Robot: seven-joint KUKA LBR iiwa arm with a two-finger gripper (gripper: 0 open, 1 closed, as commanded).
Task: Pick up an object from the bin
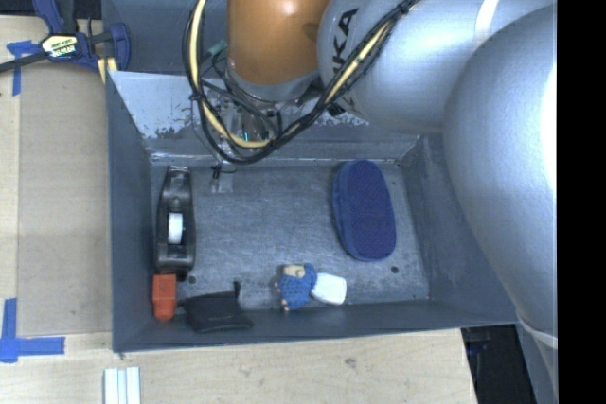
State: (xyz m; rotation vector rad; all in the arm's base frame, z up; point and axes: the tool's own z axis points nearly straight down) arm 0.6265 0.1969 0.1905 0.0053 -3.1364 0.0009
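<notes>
My gripper hangs low at the back left of the bin, close to the back wall, with nothing seen in it. Just to its front left lies a black tape dispenser with a white roll inside, lengthwise along the left wall. The gripper stands apart from the dispenser, near its far end.
A small orange block and a flat black piece lie in the front left corner. A small blue and white toy lies at the front middle. A dark blue oval pad lies right of centre. The arm's orange dome and cables hang over the back of the bin.
</notes>
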